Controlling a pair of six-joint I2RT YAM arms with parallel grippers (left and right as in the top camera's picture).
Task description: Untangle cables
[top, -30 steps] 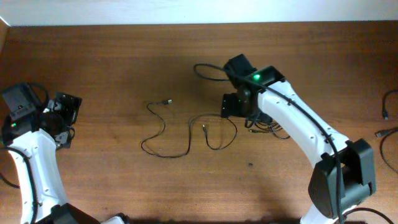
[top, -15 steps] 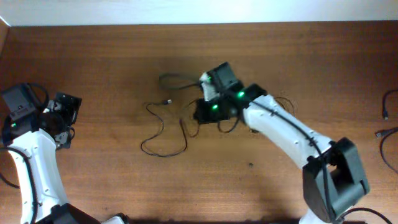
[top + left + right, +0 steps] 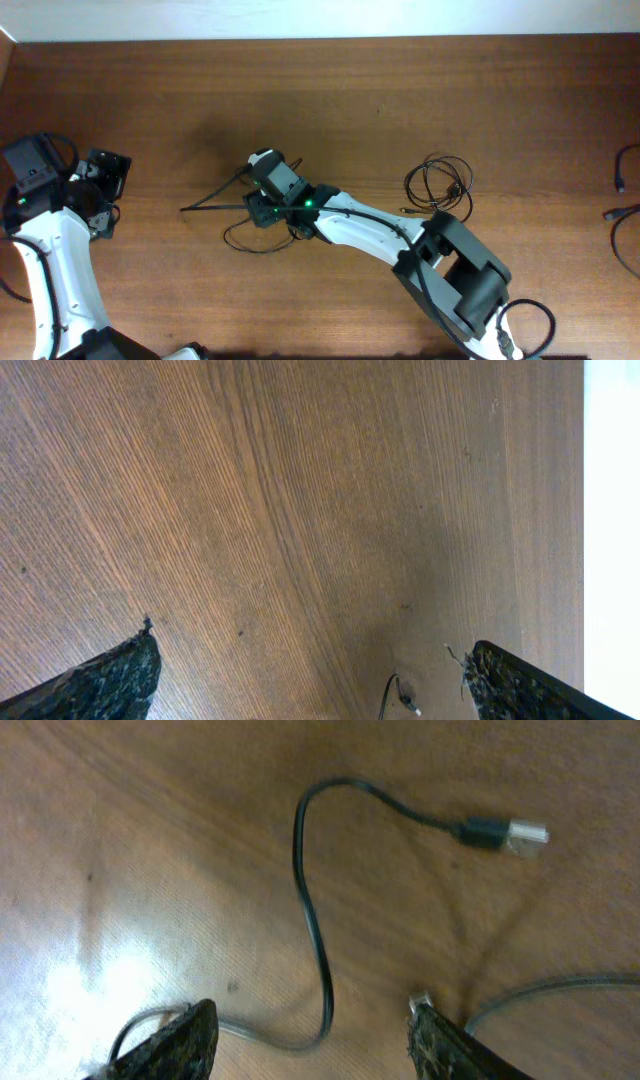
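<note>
A thin black cable (image 3: 212, 207) lies on the table left of centre, with a loop (image 3: 243, 246) below my right gripper (image 3: 262, 208). A small coiled bundle of cables (image 3: 440, 185) lies right of centre, apart from both arms. In the right wrist view my right gripper (image 3: 312, 1025) is open, and the cable (image 3: 311, 925) curves on the wood between its fingers, ending in a silver-tipped plug (image 3: 503, 834). My left gripper (image 3: 105, 180) is far left. In its wrist view it (image 3: 310, 665) is open and empty over bare wood, with a small cable end (image 3: 400, 695) low between the fingers.
More dark cords lie at the table's right edge (image 3: 625, 170) and lower right edge (image 3: 622, 215). An arm wire loops at the bottom right (image 3: 528, 322). The table's far edge meets a white wall (image 3: 320, 18).
My right arm has swung from right of centre to left of centre. The loose cable's right part has been gathered in to the left. The coiled bundle now lies uncovered. The left arm has not moved.
</note>
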